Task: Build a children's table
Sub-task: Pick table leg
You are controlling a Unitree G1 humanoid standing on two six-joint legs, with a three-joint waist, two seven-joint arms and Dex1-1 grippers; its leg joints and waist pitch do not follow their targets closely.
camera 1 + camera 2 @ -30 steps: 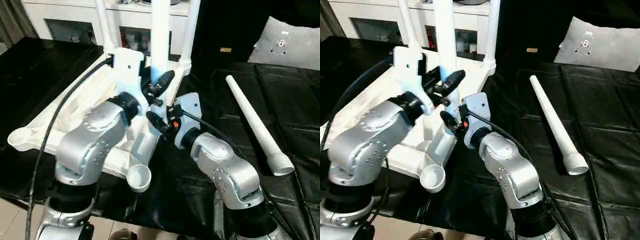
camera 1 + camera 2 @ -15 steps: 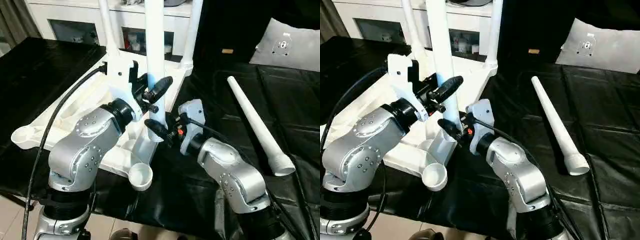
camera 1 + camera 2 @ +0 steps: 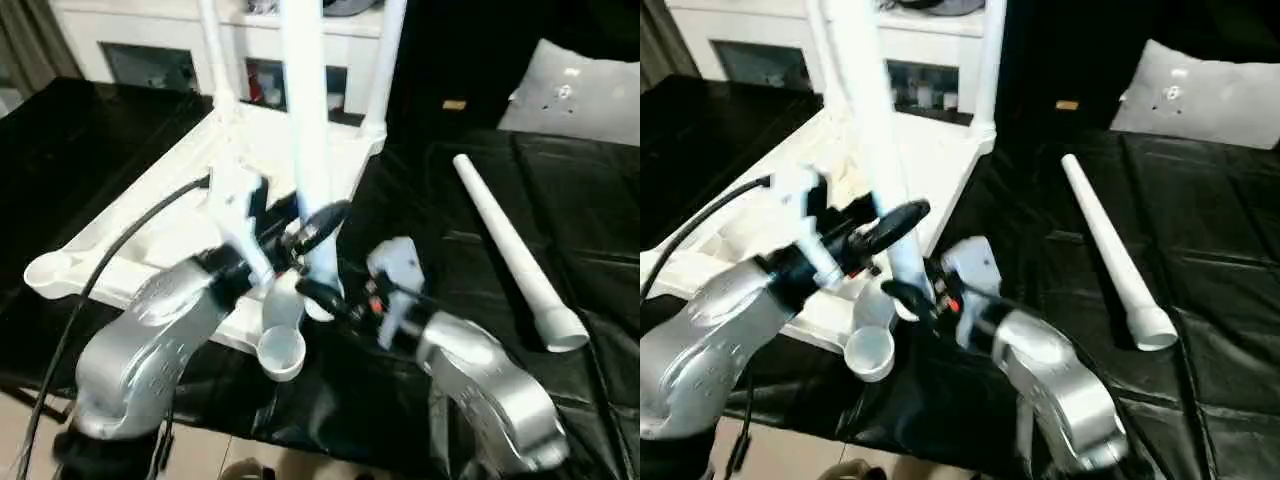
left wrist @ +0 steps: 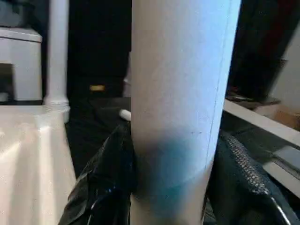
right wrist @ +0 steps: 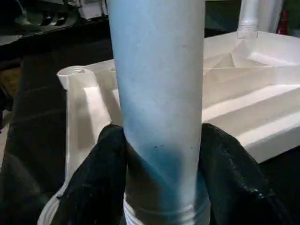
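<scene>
Upturned white top (image 3: 150, 235); one leg (image 3: 510, 255) lies apparently loose.

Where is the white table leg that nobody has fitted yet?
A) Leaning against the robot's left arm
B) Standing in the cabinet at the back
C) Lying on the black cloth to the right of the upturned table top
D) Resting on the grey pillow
C. The loose leg lies flat on the black cloth, to the right of the upturned table top, apart from both arms.
</scene>
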